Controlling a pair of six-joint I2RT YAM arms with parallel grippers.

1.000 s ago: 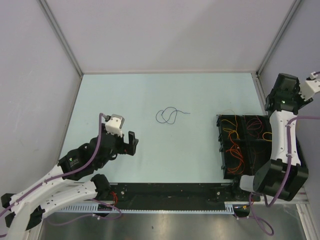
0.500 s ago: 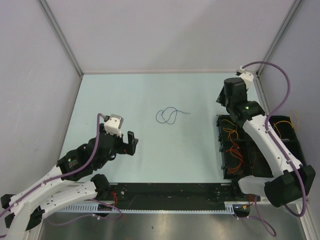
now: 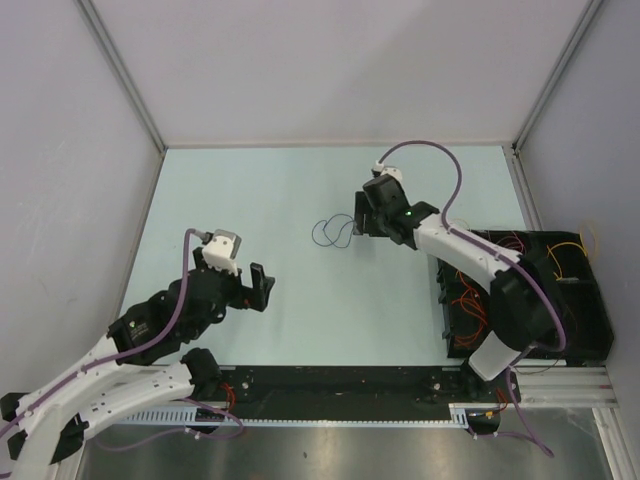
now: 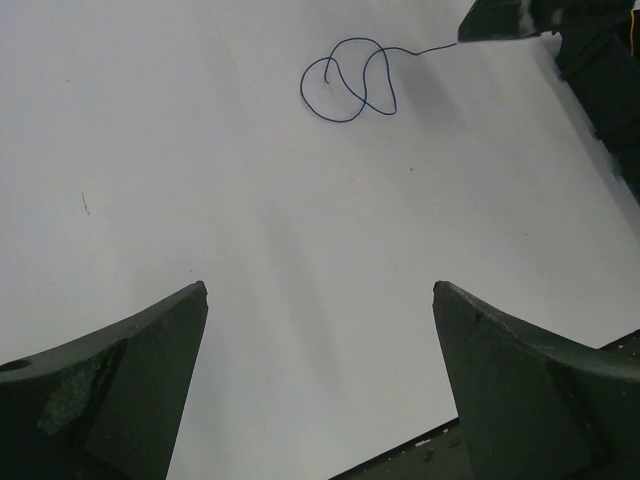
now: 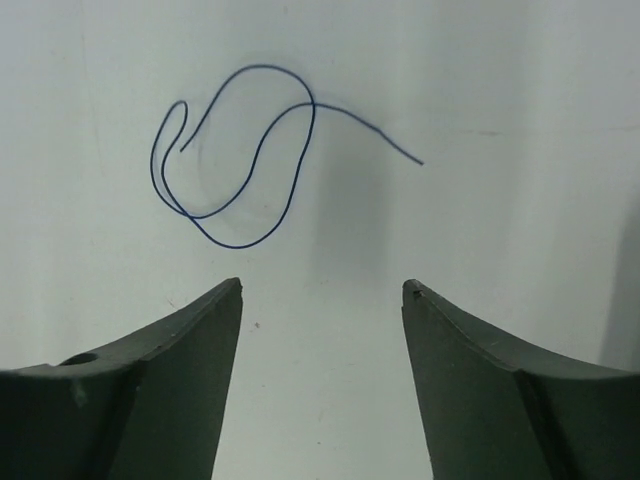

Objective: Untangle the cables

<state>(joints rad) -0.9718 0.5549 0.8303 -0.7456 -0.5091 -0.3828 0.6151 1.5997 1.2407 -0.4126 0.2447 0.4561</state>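
My right gripper (image 5: 322, 290) hangs wide open and empty, just beside the loose end of the dark blue cable (image 5: 240, 170), which lies looped on the table (image 3: 300, 180). My left gripper (image 4: 320, 290) gapes too, holding nothing, well apart from it. The black tray (image 3: 590, 320) at right holds red and orange-yellow cables (image 3: 470, 300).

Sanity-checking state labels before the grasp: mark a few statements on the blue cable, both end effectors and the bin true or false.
1. The blue cable lies looped on the table. True.
2. The right end effector is shut on it. False: it is open, with the cable beyond its fingertips.
3. The left end effector is open and empty. True.
4. The black bin holds no wires. False: red and orange-yellow cables lie in it.
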